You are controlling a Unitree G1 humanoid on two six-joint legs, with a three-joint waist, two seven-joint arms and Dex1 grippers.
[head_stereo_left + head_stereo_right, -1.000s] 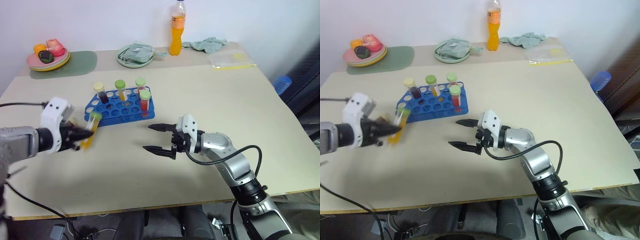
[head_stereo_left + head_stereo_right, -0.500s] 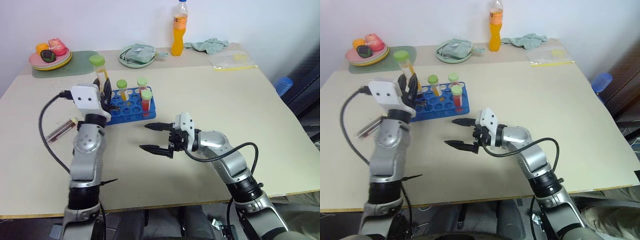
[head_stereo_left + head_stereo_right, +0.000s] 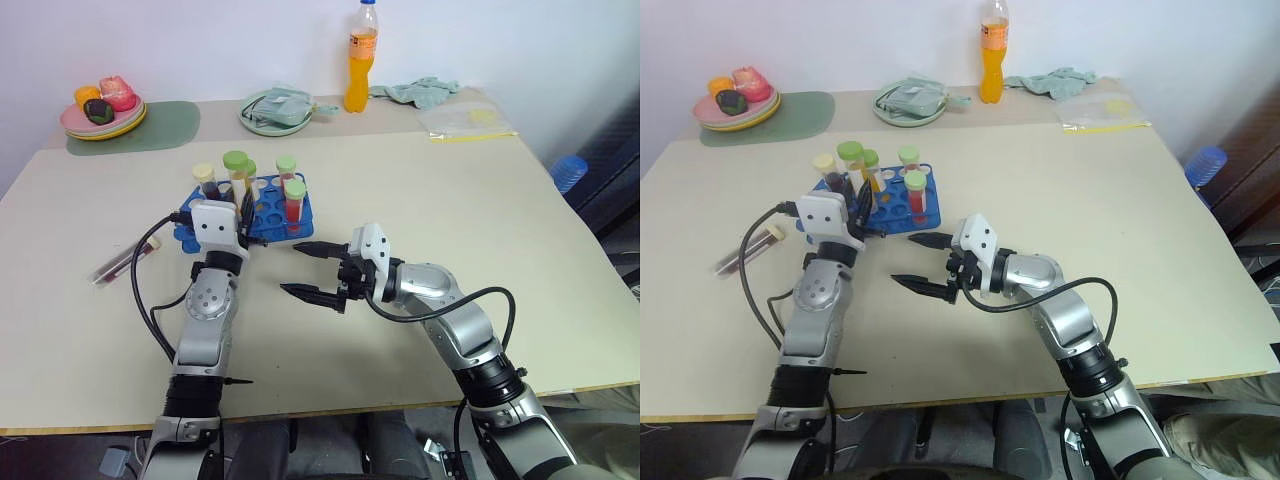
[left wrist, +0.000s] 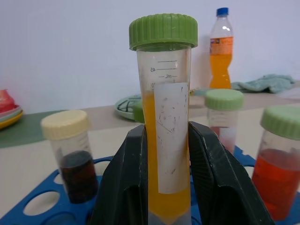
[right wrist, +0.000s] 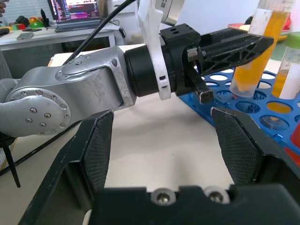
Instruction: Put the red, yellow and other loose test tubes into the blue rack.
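Note:
My left gripper [image 3: 240, 205] is shut on a yellow test tube [image 4: 166, 140] with a green cap [image 3: 236, 160]. It holds the tube upright over the near left part of the blue rack [image 3: 268, 208]. Four other capped tubes stand in the rack: one cream-capped with dark liquid [image 3: 204, 178], one green-capped with red liquid [image 3: 293, 198] and two green-capped ones behind [image 3: 285, 168]. A loose tube of dark red liquid [image 3: 120, 262] lies flat on the table left of the rack. My right gripper [image 3: 292, 268] is open and empty just right of the rack's near corner, pointing left.
An orange drink bottle [image 3: 358, 58], a green plate with a cloth [image 3: 274, 108], a plate of toy food [image 3: 103, 108] on a green mat, a crumpled cloth [image 3: 415, 90] and a plastic bag [image 3: 465, 120] line the table's far edge. A black cable [image 3: 140, 290] loops beside my left arm.
My left arm swung in from the left with the yellow tube, turned it upright, then lowered it over the rack. The right gripper stayed where it was, open.

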